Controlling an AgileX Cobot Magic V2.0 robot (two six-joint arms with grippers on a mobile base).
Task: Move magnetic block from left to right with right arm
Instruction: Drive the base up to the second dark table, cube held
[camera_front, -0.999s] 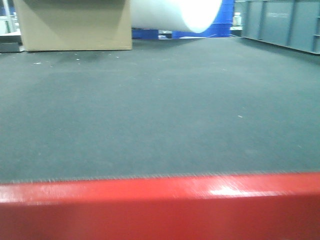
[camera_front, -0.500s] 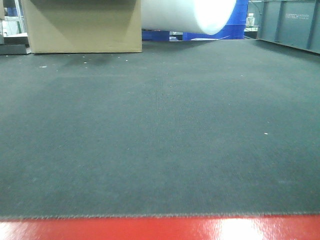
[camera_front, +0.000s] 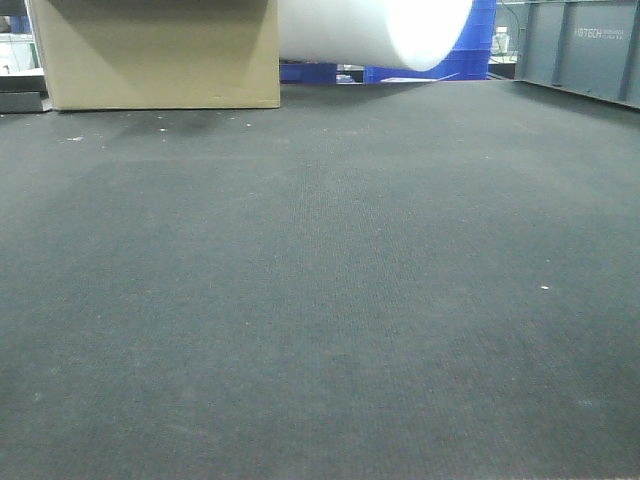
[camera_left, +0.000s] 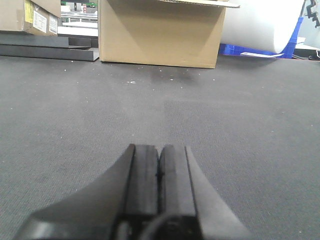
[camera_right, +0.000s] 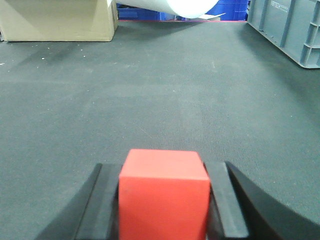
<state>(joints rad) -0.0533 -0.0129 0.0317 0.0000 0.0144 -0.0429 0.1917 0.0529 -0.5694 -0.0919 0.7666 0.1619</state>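
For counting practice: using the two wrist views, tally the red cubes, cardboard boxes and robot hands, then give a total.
Red cube: 1
Cardboard boxes: 2, the large box and the labelled box
Hands: 2, the left hand and the right hand
Total: 5

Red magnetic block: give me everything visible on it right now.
The magnetic block is a plain bright-red cube, matte, smooth, sharp-edged, unmarked. It sits square between the black jaws of the right gripper, one against each side. Top and near face show; its underside is cropped, so contact with the mat cannot be told.
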